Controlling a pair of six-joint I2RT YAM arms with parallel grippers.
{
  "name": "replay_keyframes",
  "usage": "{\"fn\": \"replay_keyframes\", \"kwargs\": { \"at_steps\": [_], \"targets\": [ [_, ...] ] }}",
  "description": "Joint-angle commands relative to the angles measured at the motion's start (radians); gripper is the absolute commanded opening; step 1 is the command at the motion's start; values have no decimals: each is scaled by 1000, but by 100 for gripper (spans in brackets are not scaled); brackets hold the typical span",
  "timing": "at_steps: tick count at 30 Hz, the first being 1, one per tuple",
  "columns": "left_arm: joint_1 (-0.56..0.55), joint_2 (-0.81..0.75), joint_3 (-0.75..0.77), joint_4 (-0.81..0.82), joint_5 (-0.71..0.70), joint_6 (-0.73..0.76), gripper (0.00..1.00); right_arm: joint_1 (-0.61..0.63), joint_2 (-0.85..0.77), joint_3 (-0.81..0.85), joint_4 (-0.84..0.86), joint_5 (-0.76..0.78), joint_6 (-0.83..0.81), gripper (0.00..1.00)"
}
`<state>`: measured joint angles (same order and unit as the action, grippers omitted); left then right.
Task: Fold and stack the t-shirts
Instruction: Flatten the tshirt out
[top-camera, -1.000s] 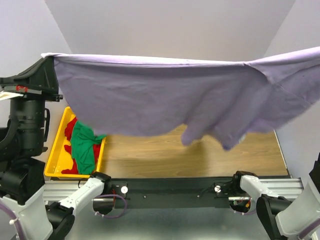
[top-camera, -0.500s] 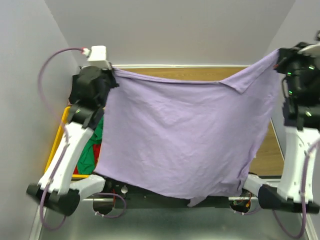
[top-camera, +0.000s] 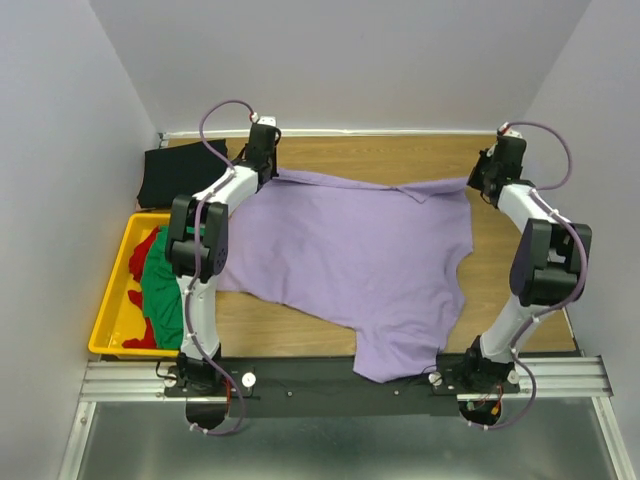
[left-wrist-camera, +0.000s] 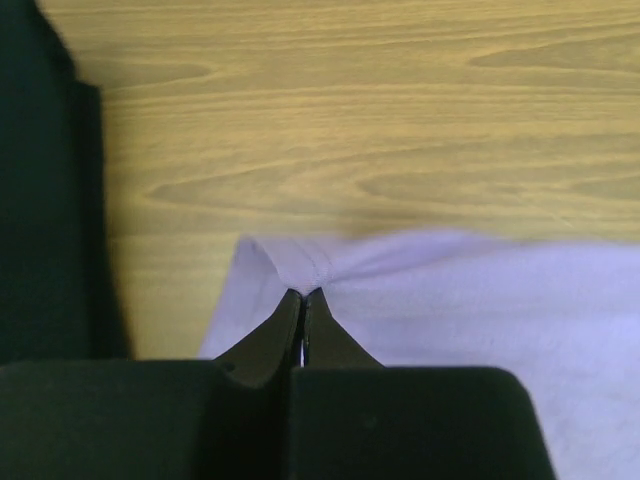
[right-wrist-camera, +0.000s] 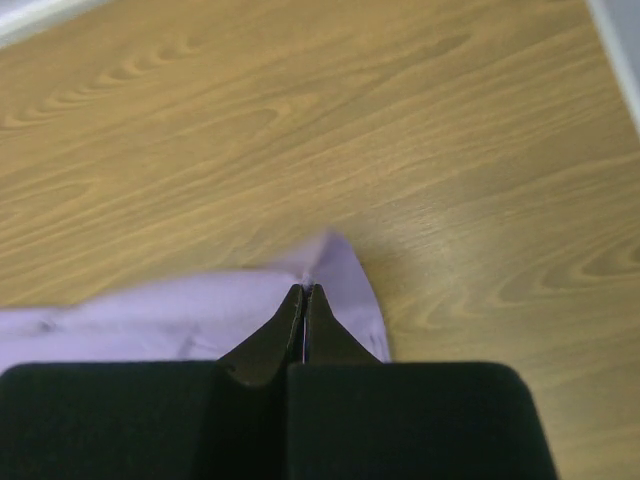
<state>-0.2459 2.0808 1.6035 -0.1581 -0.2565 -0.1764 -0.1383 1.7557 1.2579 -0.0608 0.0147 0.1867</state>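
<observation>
Lowered from mid-air, the lavender t-shirt (top-camera: 350, 260) now lies on the desk (top-camera: 280, 325). The left pincer (left-wrist-camera: 303, 295) at 11 o'clock and the right pincer (right-wrist-camera: 303, 290) at 1 o'clock are clamped on its corners. It is soft, light cloth, best held by the edges.

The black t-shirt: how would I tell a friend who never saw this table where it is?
Find the wooden table, mostly covered by a spread lavender t-shirt. At its far left corner, beyond the yellow crate, lies the black t-shirt. It alone is black and lies on bare wood; the green t-shirt and red t-shirt are heaped in the crate.
</observation>
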Motion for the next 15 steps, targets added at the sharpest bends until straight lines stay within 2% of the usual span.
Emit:
{"fn": "replay_keyframes", "kwargs": {
  "at_steps": [1,7,15],
  "targets": [
    [17,97,127,-20,63,-6,0,2,103,54,130,39,30,1],
    [37,165,226,-32,79,17,0,2,153,81,131,50,26,1],
    [68,174,266,-55,111,23,0,2,22,5,104,51,62,1]
  ]
}}
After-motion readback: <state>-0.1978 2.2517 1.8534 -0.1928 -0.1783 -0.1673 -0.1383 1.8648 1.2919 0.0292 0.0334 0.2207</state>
